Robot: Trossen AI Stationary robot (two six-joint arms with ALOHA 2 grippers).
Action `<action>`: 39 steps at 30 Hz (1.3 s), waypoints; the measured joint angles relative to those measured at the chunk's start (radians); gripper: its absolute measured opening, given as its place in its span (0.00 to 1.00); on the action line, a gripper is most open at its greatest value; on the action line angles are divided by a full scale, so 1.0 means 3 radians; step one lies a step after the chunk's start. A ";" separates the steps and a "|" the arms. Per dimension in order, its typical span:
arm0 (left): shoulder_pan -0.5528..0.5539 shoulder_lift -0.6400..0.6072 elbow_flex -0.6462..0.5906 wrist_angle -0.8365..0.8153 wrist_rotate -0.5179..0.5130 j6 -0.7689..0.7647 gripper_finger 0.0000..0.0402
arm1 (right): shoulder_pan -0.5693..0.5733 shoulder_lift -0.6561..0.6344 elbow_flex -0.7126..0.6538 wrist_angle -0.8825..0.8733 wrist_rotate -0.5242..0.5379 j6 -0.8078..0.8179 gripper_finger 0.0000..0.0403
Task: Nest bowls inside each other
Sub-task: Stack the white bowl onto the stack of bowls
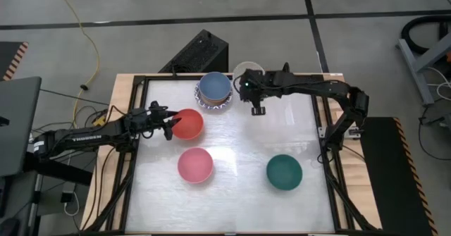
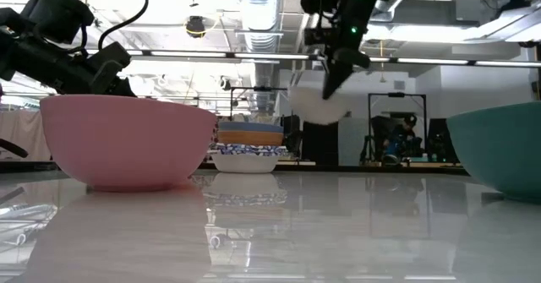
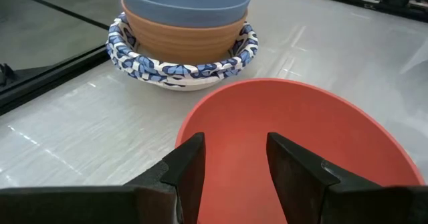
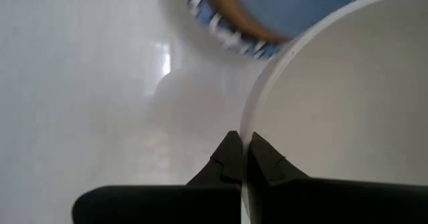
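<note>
A stack (image 1: 214, 89) stands at the table's far middle: a blue bowl (image 3: 184, 0) in an orange one (image 3: 180, 40) in a white, blue-patterned one (image 3: 180, 73). My right gripper (image 4: 244, 154) is shut on a cream bowl (image 1: 246, 70) held in the air just right of the stack (image 2: 249, 146). My left gripper (image 3: 234, 170) stands open at the left rim of a red bowl (image 1: 187, 123); I cannot tell whether it touches it. A pink bowl (image 1: 195, 164) and a dark green bowl (image 1: 284, 172) sit on the near half of the table. My right gripper pinches the cream bowl's rim (image 4: 246, 127), one finger inside the bowl and one outside. The fingers come slanting down from above. The bowl (image 2: 319, 107) hangs tilted below the fingers, lifted clear of the table and higher than the stack.
The table (image 1: 239, 134) has a glossy white top in a dark frame with wooden side rails. A black box (image 1: 201, 53) sits behind the far edge. Open surface lies between the stack, the pink bowl and the green bowl.
</note>
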 joint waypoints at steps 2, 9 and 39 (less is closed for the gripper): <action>-0.0001 0.0000 0.0000 0.0001 0.0000 0.0000 0.37 | 0.0000 0.0000 0.0067 0.0072 -0.0005 -0.0059 0.03; 0.0000 -0.0001 0.0000 0.0001 0.0000 -0.0025 0.37 | -0.0006 0.0002 0.0129 0.0463 -0.0287 -0.0292 0.03; 0.0000 0.0000 0.0000 0.0035 -0.0116 -0.0053 0.37 | -0.0170 0.0351 0.0332 0.1289 -0.1227 -0.0769 0.03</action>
